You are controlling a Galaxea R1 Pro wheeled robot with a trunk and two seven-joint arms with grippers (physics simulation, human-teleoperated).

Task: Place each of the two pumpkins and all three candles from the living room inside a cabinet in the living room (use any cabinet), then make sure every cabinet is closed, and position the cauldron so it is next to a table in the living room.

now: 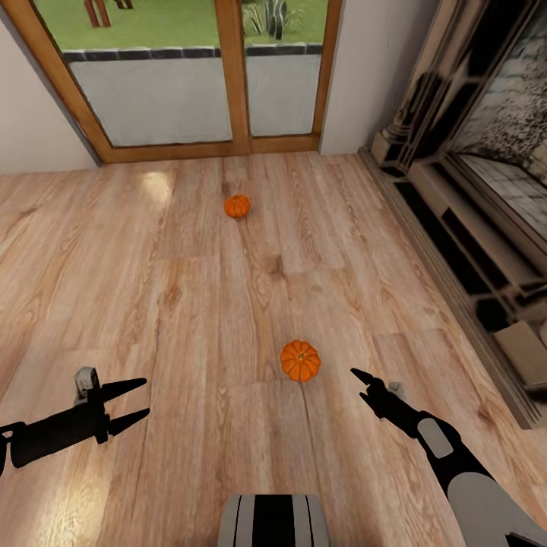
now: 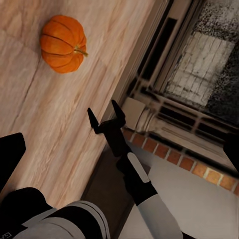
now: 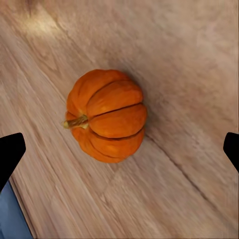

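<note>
The right gripper [image 1: 363, 384] is held open and empty, with the near pumpkin [image 1: 300, 360] lying on the floor [image 1: 175, 304] just ahead of its tips. The left gripper [image 1: 135, 400] is also spread, empty. A second pumpkin [image 1: 237, 206] lies well beyond. Neither pumpkin is stowed; nearly everything seems left to do.

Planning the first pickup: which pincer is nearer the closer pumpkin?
Right. The right pincer sits just beside the closer pumpkin; the left pincer is well off to its other side.
</note>
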